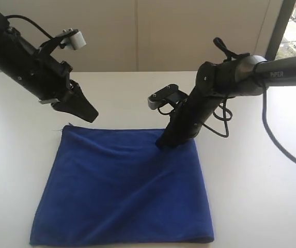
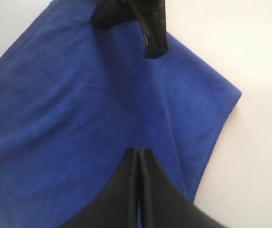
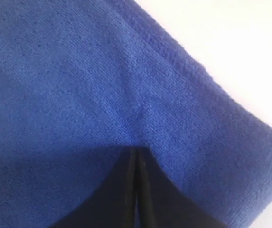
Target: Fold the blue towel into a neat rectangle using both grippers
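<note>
Plush blue cloth on a smooth white top, beneath black hard-cased arms

The blue towel (image 1: 122,191) is seen to be soft, matt, terry-like cloth with a fine nubbly pile, and a thicker ridged hem is shown along its edge in the right wrist view. The table (image 1: 261,196) is finished smooth and white, with a faint sheen. The left gripper (image 1: 92,118) and right gripper (image 1: 161,144) are cased in what looks like black plastic, and their fingers (image 3: 107,199) are finished smooth and satin. The right arm's tube (image 1: 287,70) is given a dark semi-gloss finish. The cables (image 1: 263,111) are sheathed in black, rubbery-looking material. A white, plastic-looking block (image 1: 76,40) is mounted on the left arm.
</note>
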Available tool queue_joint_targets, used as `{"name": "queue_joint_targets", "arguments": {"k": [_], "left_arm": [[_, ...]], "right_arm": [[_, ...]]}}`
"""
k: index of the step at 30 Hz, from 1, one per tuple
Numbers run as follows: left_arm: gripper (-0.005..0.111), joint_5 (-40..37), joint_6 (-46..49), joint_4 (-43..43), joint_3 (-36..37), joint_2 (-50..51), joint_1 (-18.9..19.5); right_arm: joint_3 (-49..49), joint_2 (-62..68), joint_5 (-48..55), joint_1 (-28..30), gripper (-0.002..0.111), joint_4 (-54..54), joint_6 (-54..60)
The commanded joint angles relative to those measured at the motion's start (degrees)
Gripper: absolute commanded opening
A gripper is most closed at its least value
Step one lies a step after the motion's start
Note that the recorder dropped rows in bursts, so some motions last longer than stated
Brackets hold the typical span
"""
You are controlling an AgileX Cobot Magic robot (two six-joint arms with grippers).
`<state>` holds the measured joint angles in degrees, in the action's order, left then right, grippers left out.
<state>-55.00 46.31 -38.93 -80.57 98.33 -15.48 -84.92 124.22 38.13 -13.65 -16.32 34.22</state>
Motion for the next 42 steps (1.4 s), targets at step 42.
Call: {"name": "queue_joint_targets", "arguments": {"k": [42], "left_arm": [[0.0,23.8,-13.36,3.8,49.81,-69.07,-0.34]], "right_arm": [[30.9,-18.65,5.43,-6.5,0.0,16.9,-20.54]]}}
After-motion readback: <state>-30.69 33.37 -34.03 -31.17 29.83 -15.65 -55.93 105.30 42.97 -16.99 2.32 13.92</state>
